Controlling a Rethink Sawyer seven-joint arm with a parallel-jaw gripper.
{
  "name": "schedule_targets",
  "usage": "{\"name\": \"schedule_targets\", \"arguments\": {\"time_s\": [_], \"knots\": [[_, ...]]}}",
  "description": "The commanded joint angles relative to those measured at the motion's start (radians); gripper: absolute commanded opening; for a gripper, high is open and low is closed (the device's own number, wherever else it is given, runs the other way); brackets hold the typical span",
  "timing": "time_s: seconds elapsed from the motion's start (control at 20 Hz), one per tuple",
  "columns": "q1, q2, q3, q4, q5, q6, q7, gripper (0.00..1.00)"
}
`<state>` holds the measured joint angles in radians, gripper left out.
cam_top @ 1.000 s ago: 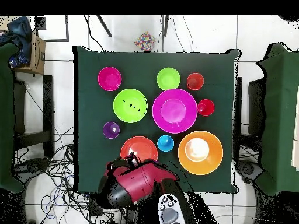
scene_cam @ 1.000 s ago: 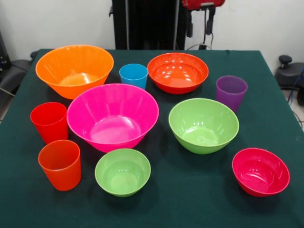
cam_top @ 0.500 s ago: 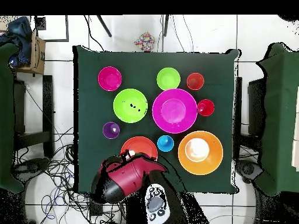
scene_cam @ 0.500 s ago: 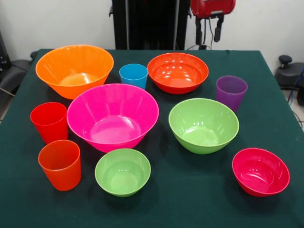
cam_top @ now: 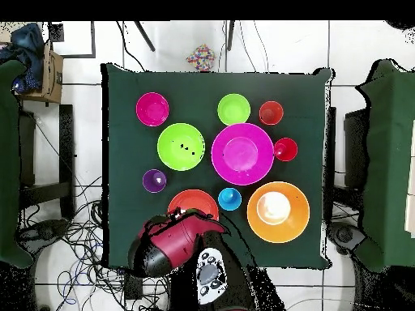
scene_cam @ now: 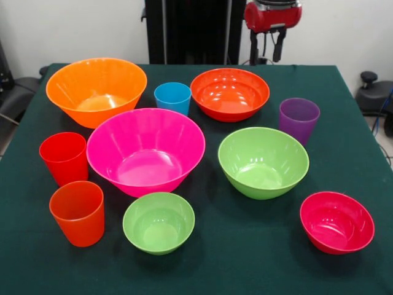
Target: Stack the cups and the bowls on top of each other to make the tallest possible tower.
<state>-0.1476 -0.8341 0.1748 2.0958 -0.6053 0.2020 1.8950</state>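
Note:
Every cup and bowl stands alone on the green cloth; no tower shows. At the far side sit the large orange bowl, blue cup, red-orange bowl and purple cup. The large pink bowl and medium green bowl fill the middle. Nearer are the red cup, orange cup, small green bowl and crimson bowl. My gripper hangs open and empty above the table's far edge, just behind the red-orange bowl.
The red arm head reaches over the table edge beside the red-orange bowl. A black post stands behind the table. Other tables flank the table's sides, and cables lie on the floor.
The gripper has come lower into the front view and drifted slightly to the right. In the overhead view the arm head has swung left. No cup or bowl has moved.

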Motion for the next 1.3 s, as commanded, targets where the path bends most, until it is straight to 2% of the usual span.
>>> {"name": "schedule_targets", "arguments": {"time_s": [0.05, 0.5, 0.85, 1.1, 1.3], "knots": [[0.044, 0.106, -0.057, -0.067, -0.094, -0.057, 0.067, 1.00], [0.089, 0.151, -0.106, -0.092, -0.100, -0.098, 0.086, 1.00], [0.119, 0.181, -0.136, -0.112, -0.076, -0.129, 0.089, 1.00], [0.117, 0.174, -0.133, -0.108, -0.059, -0.124, 0.078, 1.00], [0.152, 0.215, -0.170, -0.136, -0.060, -0.152, 0.093, 1.00]]}}
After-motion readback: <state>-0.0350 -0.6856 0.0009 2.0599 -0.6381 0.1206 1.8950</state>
